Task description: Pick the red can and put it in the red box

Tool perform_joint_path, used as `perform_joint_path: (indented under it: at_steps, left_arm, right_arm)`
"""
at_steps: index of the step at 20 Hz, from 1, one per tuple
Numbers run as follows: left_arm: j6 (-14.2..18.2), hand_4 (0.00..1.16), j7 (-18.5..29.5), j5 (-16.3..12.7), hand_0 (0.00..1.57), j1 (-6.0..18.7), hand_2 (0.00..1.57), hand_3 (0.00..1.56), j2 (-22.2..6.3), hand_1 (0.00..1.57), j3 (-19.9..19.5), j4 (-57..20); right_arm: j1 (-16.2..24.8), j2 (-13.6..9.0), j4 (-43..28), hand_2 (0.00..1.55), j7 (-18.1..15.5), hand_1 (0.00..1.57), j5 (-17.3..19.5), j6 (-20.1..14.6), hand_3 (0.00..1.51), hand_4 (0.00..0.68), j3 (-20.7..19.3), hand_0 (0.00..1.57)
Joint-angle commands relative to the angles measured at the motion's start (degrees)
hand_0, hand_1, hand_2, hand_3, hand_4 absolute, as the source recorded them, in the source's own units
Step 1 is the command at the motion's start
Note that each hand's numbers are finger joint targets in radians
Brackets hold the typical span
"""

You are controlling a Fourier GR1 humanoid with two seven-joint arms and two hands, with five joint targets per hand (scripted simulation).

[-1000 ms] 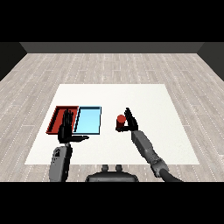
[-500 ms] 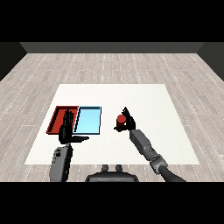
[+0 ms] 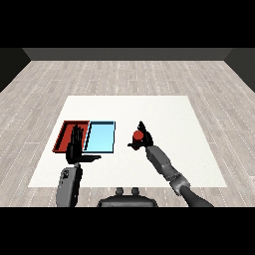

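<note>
The red can [image 3: 138, 135] stands upright on the white table [image 3: 164, 112], right of the two trays. My right hand [image 3: 144, 140] is against the can's right side, fingers and thumb curling round it. The red tray [image 3: 65, 134] lies at the left, with the light blue tray [image 3: 100, 136] beside it on its right. My left hand [image 3: 76, 146] is raised over the red tray's right edge, fingers straight and thumb pointing right, holding nothing.
The white table reaches well beyond the trays to the back and right. Grey wood floor [image 3: 124, 74] surrounds it. Both forearms come in from the lower edge.
My right hand has closed in on the red can, its fingers wrapping round it. The left hand has stayed where it was.
</note>
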State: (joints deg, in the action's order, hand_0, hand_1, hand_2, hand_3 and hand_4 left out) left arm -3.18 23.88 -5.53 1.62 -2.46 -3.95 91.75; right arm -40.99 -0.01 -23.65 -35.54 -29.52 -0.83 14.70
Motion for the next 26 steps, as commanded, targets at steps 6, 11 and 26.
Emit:
perform_joint_path:
  at_steps: [6,11,26]
  left_arm:
    - [2.04,0.00,-1.35,1.53,0.00,-0.22,0.00,0.00,0.96,0.00,1.27,2.34]
    - [-0.62,0.00,-2.95,-1.14,0.00,-0.74,0.00,0.00,-1.35,0.00,-0.65,3.33]
    - [-0.01,0.00,-1.79,3.03,0.00,-2.45,0.00,0.00,2.21,0.00,5.99,2.66]
  right_arm:
    - [-1.36,0.01,-0.27,1.46,3.22,1.46,-3.95,-13.44,1.42,0.611,3.76,1.46]
    - [-2.94,-0.01,6.02,1.45,-2.51,1.47,-6.41,-12.91,1.40,0.595,5.88,1.47]
    - [-2.05,-3.00,-15.60,1.43,6.01,1.42,1.45,-21.85,1.37,0.621,10.06,1.42]
